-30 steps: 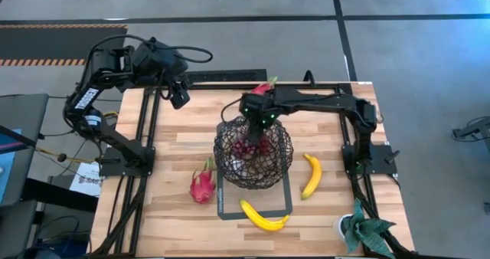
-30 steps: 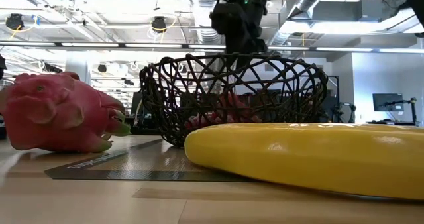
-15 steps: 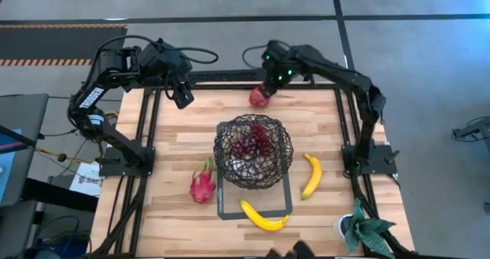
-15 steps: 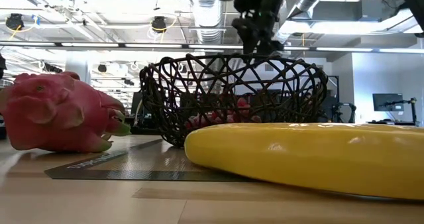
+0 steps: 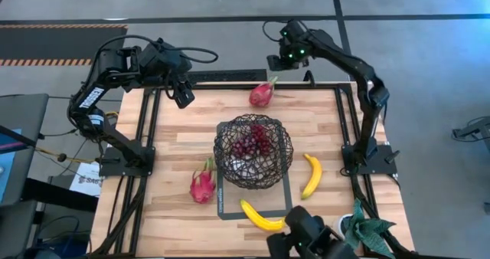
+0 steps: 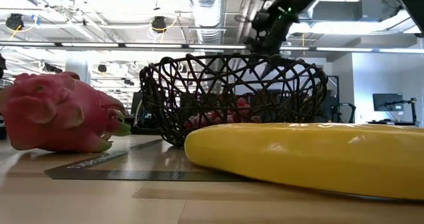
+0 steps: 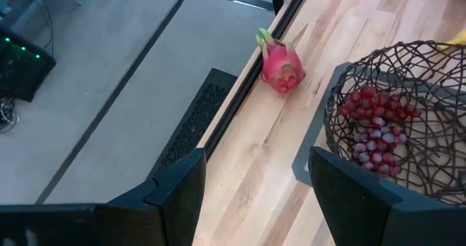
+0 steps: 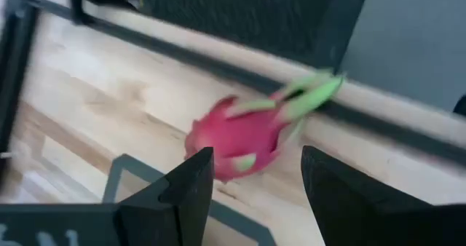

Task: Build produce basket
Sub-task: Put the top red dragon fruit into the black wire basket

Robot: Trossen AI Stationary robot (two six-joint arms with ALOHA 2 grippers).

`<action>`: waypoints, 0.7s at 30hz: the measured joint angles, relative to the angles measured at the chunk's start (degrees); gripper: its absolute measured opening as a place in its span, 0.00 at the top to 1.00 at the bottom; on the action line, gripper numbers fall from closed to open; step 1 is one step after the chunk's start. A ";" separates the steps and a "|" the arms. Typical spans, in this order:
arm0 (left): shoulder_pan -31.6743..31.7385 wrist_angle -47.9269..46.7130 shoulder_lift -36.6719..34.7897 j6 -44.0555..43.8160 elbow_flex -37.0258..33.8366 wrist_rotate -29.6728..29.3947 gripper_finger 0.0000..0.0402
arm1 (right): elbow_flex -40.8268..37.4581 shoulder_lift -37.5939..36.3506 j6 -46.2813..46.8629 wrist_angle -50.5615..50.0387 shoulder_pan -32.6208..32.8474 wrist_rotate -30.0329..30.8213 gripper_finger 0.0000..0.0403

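The dark wire basket (image 5: 253, 153) stands mid-table on a grey mat, with dark red grapes (image 5: 250, 142) lying in its bottom. One dragon fruit (image 5: 262, 93) rests on its side at the table's far edge, the other (image 5: 202, 185) left of the basket. One banana (image 5: 311, 175) lies right of the basket and another (image 5: 260, 216) near it. My right gripper (image 5: 274, 63) hangs open, high above the far dragon fruit (image 8: 244, 138). My left gripper (image 5: 182, 96) waits open above the far left corner.
A potted plant (image 5: 364, 232) stands at the near right corner. A dark shape (image 5: 308, 236) juts in over the near edge beside the near banana. Bare wood lies left of the basket and along the far side. Black frame rails run down both table sides.
My right gripper has left the basket, risen and swung toward the far edge, to a spot above the far dragon fruit. The grapes stay in the basket. A dark shape has come in at the near edge.
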 joint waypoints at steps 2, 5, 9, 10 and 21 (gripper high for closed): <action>0.00 0.00 0.00 -0.10 0.00 -0.02 0.43 | -0.09 1.68 0.43 -0.21 -0.02 -0.86 0.44; 0.00 -0.02 0.00 -0.17 0.00 -0.04 0.43 | -0.07 4.67 0.23 0.06 0.43 -1.53 0.44; 0.00 -0.02 0.00 -0.16 0.00 0.03 0.43 | -0.09 8.56 0.35 1.73 0.87 -1.76 0.44; 0.00 -0.02 0.00 -0.17 0.00 0.03 0.43 | -0.09 9.23 0.86 1.85 0.69 -2.02 0.44; 0.00 -0.02 -0.02 0.18 0.02 0.13 0.43 | -0.02 14.37 3.22 2.35 -2.20 -6.28 0.44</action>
